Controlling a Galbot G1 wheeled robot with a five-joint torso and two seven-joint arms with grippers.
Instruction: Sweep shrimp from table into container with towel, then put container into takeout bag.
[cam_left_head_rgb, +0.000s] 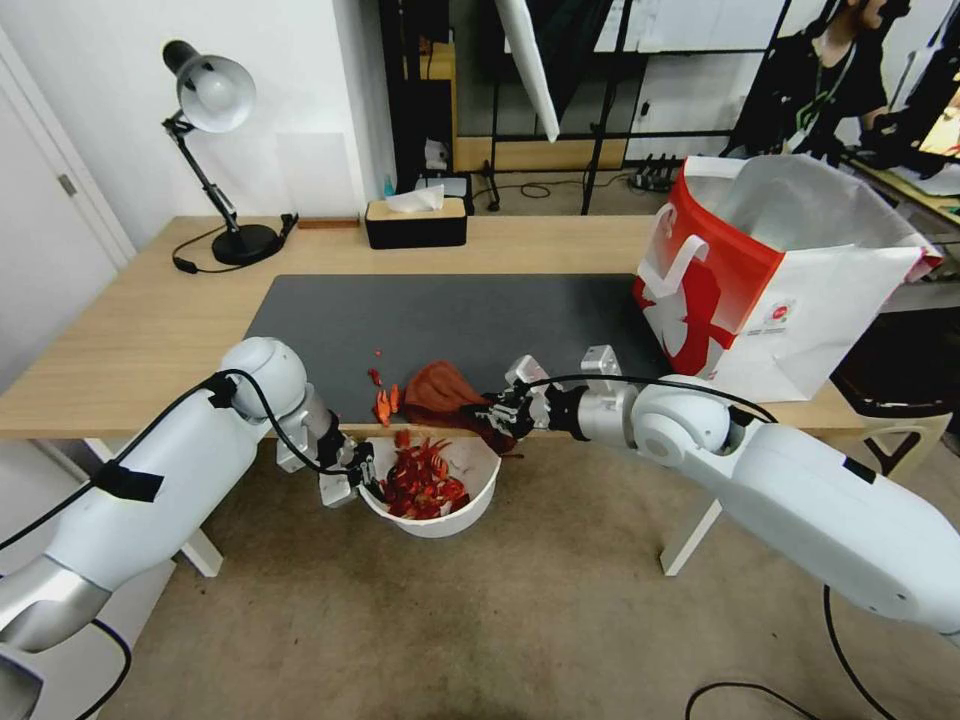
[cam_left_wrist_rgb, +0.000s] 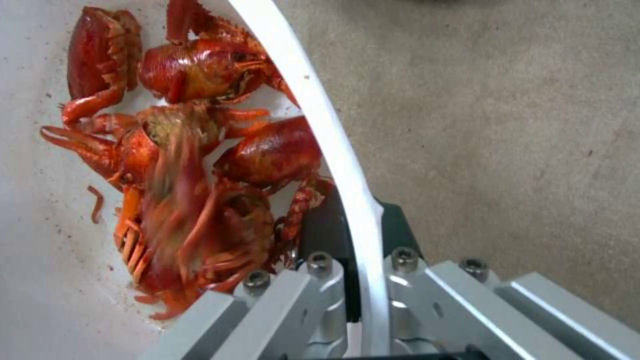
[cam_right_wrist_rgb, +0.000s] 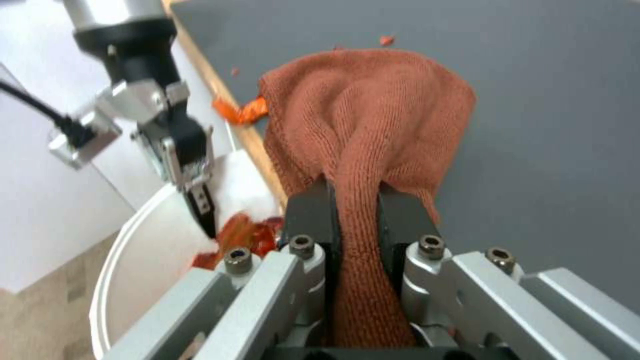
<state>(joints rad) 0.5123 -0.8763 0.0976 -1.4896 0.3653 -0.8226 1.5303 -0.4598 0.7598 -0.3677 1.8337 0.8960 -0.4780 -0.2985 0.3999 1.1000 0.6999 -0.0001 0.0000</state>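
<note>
- Two end effectors work the near table (cam_left_head_rgb: 150, 330) edge: the left end effector (cam_left_head_rgb: 352, 482) is clamped on the rim of the bowl (cam_left_head_rgb: 470, 505), one finger inside the wall and one outside, holding it just below the edge
- Most shrimp (cam_left_head_rgb: 420, 482) lie heaped in the bowl; the left wrist view shows them piled against the wall beside the gripping finger
- The right end effector (cam_left_head_rgb: 498, 412) is closed on a bunched fold of the towel (cam_left_head_rgb: 437, 390), which trails back over the grey mat (cam_left_head_rgb: 450, 320) with its held end hanging past the edge above the bowl
- A few shrimp pieces (cam_left_head_rgb: 384, 402) sit at the table's lip, left of the towel, with small scraps further in on the mat
- The bag (cam_left_head_rgb: 770, 280) stands open at the right end of the table, well apart from the bowl
- Risk: the stragglers lie near the bowl's left rim, so a sweep that runs wide could drop them to the floor (cam_left_head_rgb: 450, 620)
- Risk: the bowl hangs by one rim pinch and looks tilted; the load could slip or spill when it is lifted toward the bag
</note>
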